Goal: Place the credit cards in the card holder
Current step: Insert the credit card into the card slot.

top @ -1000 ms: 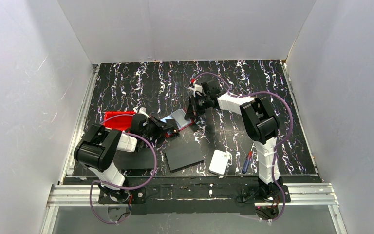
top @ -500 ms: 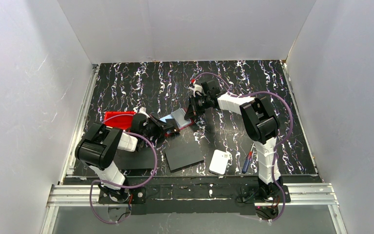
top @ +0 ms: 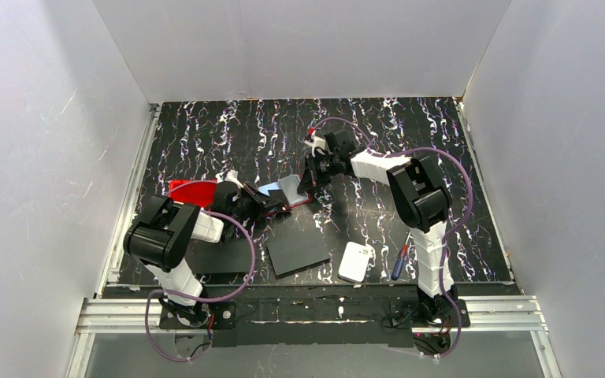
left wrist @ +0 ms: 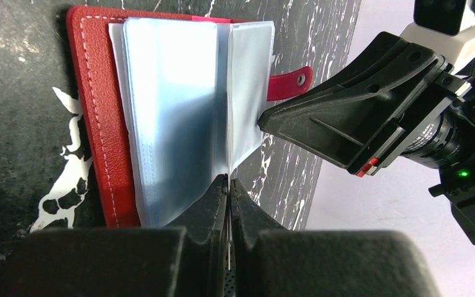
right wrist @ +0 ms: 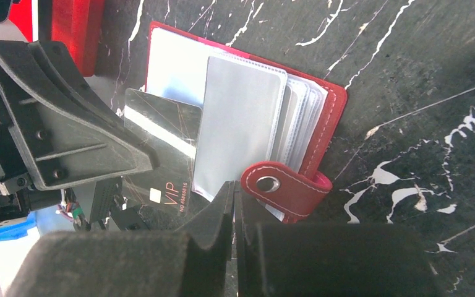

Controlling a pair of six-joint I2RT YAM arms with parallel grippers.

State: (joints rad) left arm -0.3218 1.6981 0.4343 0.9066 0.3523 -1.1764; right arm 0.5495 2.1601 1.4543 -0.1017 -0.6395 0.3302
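Note:
The red card holder [top: 293,193] lies open on the table, its clear sleeves fanned up; it also shows in the left wrist view [left wrist: 93,111] and in the right wrist view [right wrist: 336,114], with its strap and stud [right wrist: 269,184]. My left gripper [left wrist: 229,180] is shut on a glossy dark credit card [right wrist: 161,148] printed "VIP". It holds the card edge-on at the sleeves' open side. My right gripper [right wrist: 234,185] is shut on the lower edge of a clear sleeve [right wrist: 238,124] beside the strap. The two grippers face each other across the holder, the left [top: 272,202] and the right [top: 309,183].
A bright red bin [top: 185,190] sits just left of my left wrist. Two black sheets [top: 298,252] [top: 222,257] lie in front. A white rounded pad [top: 356,261] and a screwdriver [top: 399,261] lie near the right arm's base. White walls enclose the table.
My left wrist has shifted slightly toward the far side, covering more of the red bin. The holder and my right gripper have barely moved.

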